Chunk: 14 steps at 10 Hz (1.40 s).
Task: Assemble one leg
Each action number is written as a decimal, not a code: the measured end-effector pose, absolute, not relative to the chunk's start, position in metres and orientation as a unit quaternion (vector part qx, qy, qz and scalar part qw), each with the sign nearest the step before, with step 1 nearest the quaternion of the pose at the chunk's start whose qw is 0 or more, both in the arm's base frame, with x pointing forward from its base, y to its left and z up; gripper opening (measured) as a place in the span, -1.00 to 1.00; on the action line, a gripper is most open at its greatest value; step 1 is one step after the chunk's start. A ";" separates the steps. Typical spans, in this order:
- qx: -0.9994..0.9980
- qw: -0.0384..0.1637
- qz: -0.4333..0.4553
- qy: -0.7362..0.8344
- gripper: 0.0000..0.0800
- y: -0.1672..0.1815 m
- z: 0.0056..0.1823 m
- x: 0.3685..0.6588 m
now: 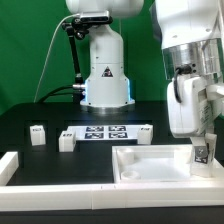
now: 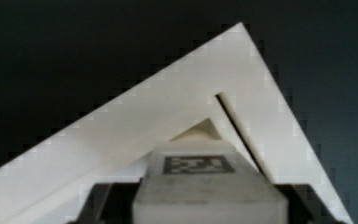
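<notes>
My gripper (image 1: 201, 155) is shut on a leg (image 1: 201, 156), a small white block with a black-and-white tag. It holds the leg upright over the near right corner of the wide white panel (image 1: 150, 160). In the wrist view the leg (image 2: 197, 180) sits between my two dark fingers (image 2: 108, 200), tag face up. Beneath it lies the panel's corner (image 2: 176, 110). Whether the leg touches the panel I cannot tell.
The marker board (image 1: 104, 133) lies mid-table. Loose legs stand beside it: one at the exterior view's left (image 1: 38, 133), one by the board's left end (image 1: 67, 141), one at its right end (image 1: 144, 132). A white rail (image 1: 20, 165) borders the table's left front.
</notes>
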<state>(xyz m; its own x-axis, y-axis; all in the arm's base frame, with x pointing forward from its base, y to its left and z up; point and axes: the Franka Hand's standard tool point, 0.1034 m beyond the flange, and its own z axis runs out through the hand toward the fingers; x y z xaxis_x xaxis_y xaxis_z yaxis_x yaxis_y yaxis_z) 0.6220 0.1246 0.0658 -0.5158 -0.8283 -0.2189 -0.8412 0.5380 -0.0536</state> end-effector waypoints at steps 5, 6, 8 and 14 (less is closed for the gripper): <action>-0.543 0.111 0.022 0.832 0.54 0.124 0.065 0.622; -0.575 0.108 0.023 0.810 0.61 0.124 0.065 0.621; -0.672 0.098 0.013 0.734 0.62 0.125 0.065 0.619; -0.913 0.054 -0.022 0.403 0.62 0.125 0.072 0.628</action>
